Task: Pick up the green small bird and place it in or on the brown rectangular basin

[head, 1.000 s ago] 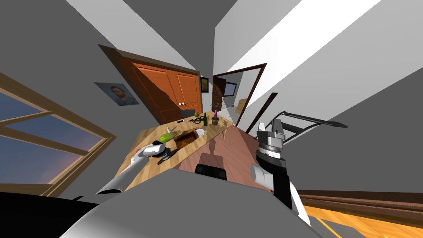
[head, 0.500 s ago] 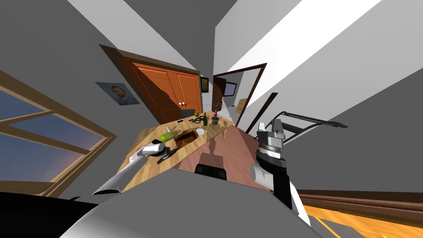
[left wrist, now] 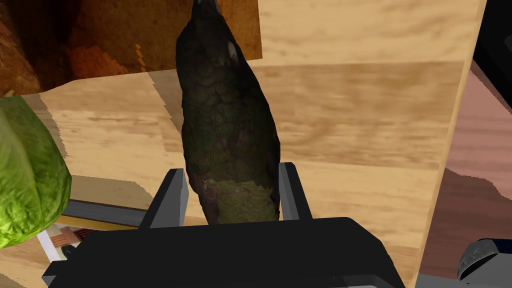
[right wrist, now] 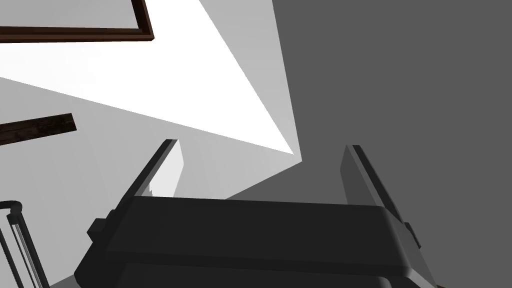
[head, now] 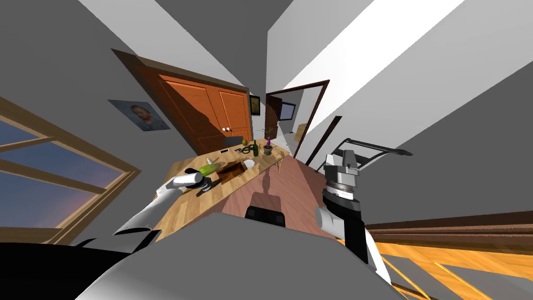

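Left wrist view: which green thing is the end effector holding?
The dark green bird, clamped in the left end effector; the paler leafy vegetable lies free beside it.

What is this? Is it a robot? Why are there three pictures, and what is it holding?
Yes, it is a robot with two arms. One picture comes from a camera on its head, looking down at a light wooden table. The other two come from small cameras on its hands. Each looks along that hand's tool, a dark box with two thin fingers. The left tool is shut on a dark green small bird, its fingers pressing the bird's sides. Past the bird's far end is the brown rectangular basin, where the bird should go. A light green leafy vegetable lies on the table beside the tool. The right tool is open, holds nothing, and is raised on the robot's right, away from the table.
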Motion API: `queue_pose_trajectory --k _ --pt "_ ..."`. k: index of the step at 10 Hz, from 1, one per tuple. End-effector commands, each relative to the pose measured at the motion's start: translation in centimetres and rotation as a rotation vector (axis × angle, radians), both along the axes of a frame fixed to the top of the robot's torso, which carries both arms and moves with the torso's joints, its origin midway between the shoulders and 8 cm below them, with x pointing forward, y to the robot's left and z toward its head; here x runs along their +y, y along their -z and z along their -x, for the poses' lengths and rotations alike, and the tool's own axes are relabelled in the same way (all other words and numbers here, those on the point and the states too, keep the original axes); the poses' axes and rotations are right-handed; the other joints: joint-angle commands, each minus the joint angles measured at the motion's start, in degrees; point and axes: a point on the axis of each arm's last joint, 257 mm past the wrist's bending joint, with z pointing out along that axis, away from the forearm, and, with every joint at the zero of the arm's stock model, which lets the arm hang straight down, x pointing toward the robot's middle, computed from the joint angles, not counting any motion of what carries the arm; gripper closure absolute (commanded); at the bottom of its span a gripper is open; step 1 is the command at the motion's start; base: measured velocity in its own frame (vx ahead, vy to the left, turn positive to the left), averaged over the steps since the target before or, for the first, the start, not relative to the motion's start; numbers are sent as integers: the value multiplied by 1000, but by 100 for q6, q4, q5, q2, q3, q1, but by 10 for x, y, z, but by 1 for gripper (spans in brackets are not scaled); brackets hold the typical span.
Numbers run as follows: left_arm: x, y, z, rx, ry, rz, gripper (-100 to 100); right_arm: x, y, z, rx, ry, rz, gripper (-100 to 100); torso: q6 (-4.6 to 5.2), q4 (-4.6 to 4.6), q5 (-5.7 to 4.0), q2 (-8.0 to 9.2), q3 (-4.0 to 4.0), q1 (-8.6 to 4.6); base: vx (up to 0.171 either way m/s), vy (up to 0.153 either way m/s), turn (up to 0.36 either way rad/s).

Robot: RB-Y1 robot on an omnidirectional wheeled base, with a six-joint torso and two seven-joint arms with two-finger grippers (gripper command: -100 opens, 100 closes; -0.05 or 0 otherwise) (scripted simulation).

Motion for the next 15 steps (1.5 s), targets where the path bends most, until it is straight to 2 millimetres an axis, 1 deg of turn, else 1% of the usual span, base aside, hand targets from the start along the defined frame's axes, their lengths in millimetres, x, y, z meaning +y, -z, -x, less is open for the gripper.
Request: queue_pose_trajectory --k 1,2,4,7,11,15 --pt "14 -18 -9 -33 -40 0 100 0 0 0 0 0 0 0 0 0 0 0 0 0 -57 -75 -132" --pt "21 -28 -12 -45 -63 5 100 0 0 0 0 0 0 0 4 -1 3 -7 -4 6 -35 -71 -154" --pt "30 -43 -12 -52 -104 25 100 0 0 0 0 0 0 0 5 -3 3 -25 -13 13 13 -38 -186" --pt "35 -57 -4 -36 -141 58 100 0 0 0 0 0 0 0 7 -12 12 -58 -33 46 76 30 -163" --pt "35 -71 2 -16 -170 101 100 0 0 0 0 0 0 0 8 -21 17 -77 -47 58 98 47 -141" --pt "24 -82 0 -2 -172 148 100 0 0 0 0 0 0 0 9 -22 17 -72 -45 51 81 44 -102"
